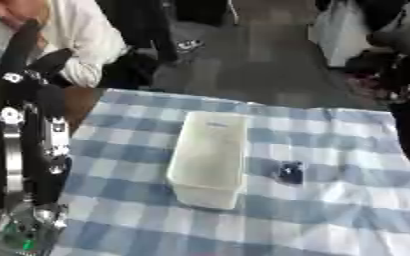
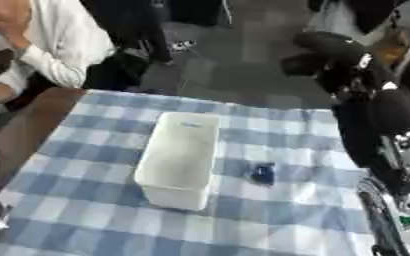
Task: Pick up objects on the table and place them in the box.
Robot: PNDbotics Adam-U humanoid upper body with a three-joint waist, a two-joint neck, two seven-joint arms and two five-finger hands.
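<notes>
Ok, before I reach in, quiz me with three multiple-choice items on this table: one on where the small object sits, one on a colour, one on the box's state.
1. Where does the small dark object lie?
A. inside the box
B. on the cloth on the box's right
C. on the cloth on the box's left

2. What colour is the checked tablecloth?
A. red and white
B. green and yellow
C. blue and white

3. What state is the white box in?
A. upright, open on top, nothing seen in it
B. tipped on its side
C. closed with a lid

Answers: 1 B, it lies apart from the box's right wall. 2 C, the checks are blue and white. 3 A, its pale interior shows bare.
</notes>
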